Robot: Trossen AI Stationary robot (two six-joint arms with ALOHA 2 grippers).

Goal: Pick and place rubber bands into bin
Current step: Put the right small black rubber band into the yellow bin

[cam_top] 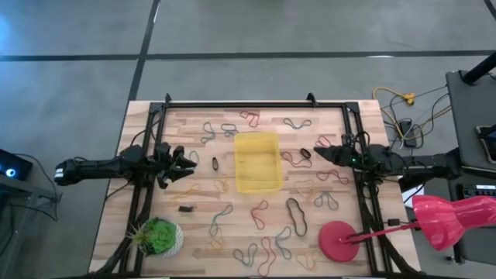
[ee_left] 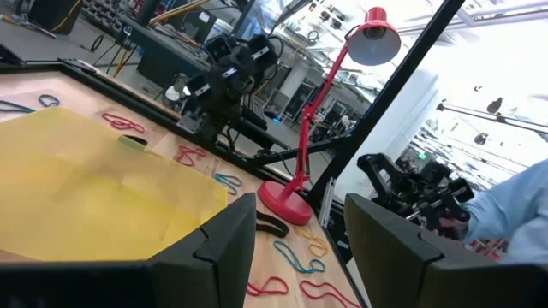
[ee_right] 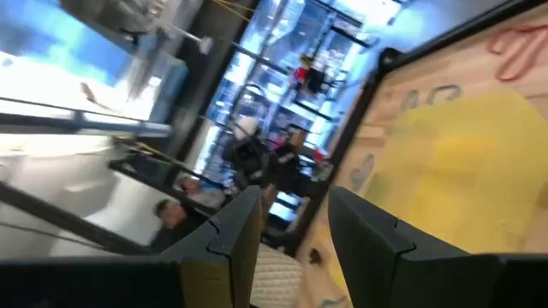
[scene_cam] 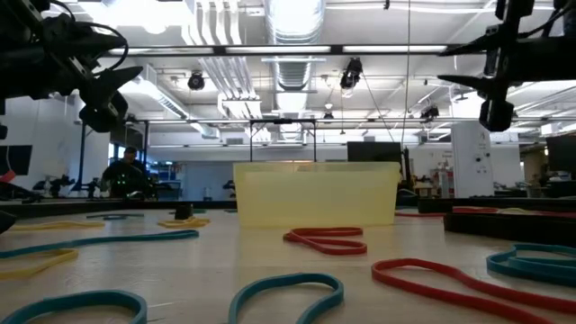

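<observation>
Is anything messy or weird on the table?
Yes: the rubber bands lie scattered all over the wooden table, on every side of the yellow bin, which looks empty. Both grippers, left and right, hang open beside the bin, holding nothing. Nothing looks broken.

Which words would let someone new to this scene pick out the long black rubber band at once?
Start from the yellow bin at the middle of the wooden table in the high view, then go toward the red lamp base at the table's near right corner. About midway between them lies the black rubber band, a long narrow loop. Its neighbours are coloured, and the other black bands near the bin are much shorter.
</observation>
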